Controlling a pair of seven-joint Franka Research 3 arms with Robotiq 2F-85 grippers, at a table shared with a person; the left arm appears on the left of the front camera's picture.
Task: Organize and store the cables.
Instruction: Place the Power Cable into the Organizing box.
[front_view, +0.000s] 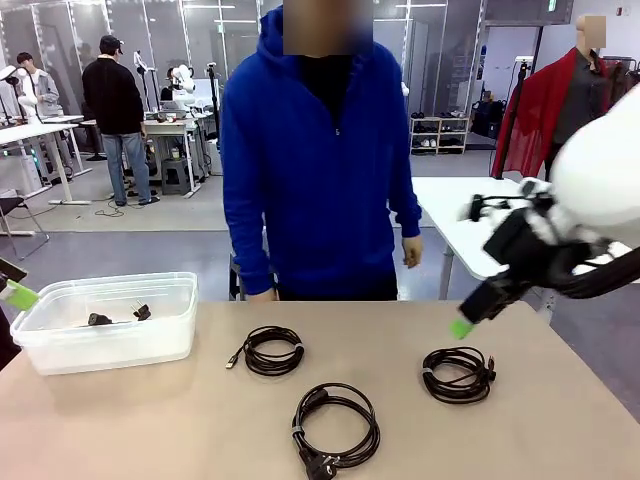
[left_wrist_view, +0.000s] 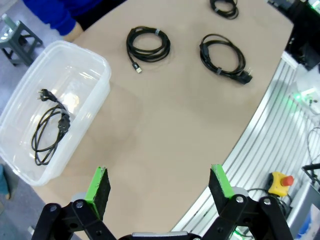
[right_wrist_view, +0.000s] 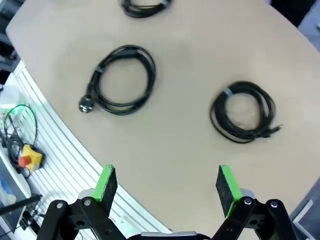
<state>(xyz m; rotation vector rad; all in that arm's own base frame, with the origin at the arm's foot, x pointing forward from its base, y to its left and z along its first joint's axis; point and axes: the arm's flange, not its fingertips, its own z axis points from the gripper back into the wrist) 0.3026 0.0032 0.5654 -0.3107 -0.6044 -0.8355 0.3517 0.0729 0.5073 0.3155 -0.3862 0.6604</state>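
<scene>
Three black coiled cables lie on the tan table: a thin one with a small plug (front_view: 272, 351), a thicker one with a power plug (front_view: 335, 425) at the front, and a third (front_view: 458, 373) on the right. A fourth cable (front_view: 115, 318) lies inside the clear plastic bin (front_view: 100, 350) at the left. My left gripper (front_view: 18, 295) hovers at the bin's left edge, open and empty; its wrist view looks down on the bin (left_wrist_view: 107, 70) and the cable in it (left_wrist_view: 50, 127). My right gripper (front_view: 462, 326) hangs open and empty above the right coil (right_wrist_view: 243, 112), with the power-plug coil (right_wrist_view: 120, 80) beside it.
A person in a blue hoodie (front_view: 315, 160) stands at the table's far edge, arms hanging down. The table's rounded front edge (left_wrist_view: 250, 135) meets a ribbed metal base. A yellow box with a red button (left_wrist_view: 280, 182) sits below the table.
</scene>
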